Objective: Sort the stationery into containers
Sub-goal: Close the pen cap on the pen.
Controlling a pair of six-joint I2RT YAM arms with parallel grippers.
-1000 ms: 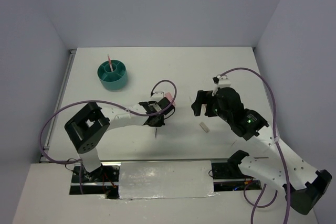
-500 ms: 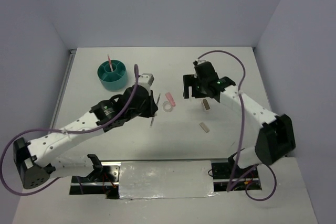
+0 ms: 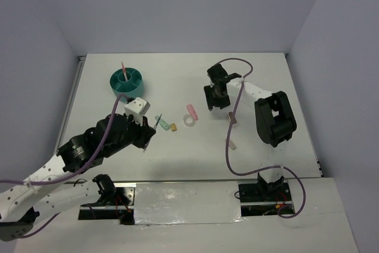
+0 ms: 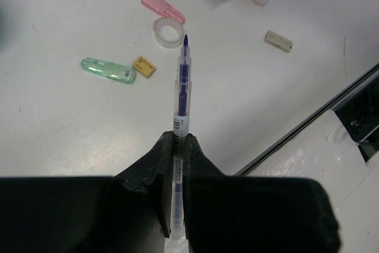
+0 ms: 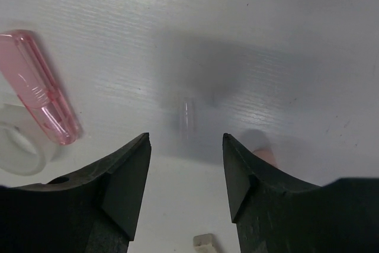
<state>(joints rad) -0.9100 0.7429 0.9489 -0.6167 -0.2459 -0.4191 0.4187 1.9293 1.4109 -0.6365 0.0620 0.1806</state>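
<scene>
My left gripper (image 4: 177, 141) is shut on a thin clear pen with a blue tip (image 4: 183, 81), which sticks out ahead of the jaws above the table. In the top view this gripper (image 3: 146, 138) hangs near the left of the scattered stationery: a mint-green block (image 3: 160, 122), a tiny orange piece (image 3: 173, 127), a white tape ring (image 3: 189, 121) and a pink block (image 3: 191, 111). My right gripper (image 3: 216, 96) is open over bare table, right of the pink block (image 5: 38, 87). The teal organizer (image 3: 127, 85) stands at the far left with a pink pen (image 3: 123, 69) upright in it.
A brown block (image 3: 233, 119) lies partly under the right arm's purple cable, and a beige block (image 3: 233, 144) lies nearer the front. A small clear blurred thing (image 5: 187, 114) lies ahead of the right jaws. White walls close in the table.
My left gripper has drawn up and to the left with the pen, uncovering the mint-green block and orange piece. My right gripper has moved farther away, beside the pink block.
</scene>
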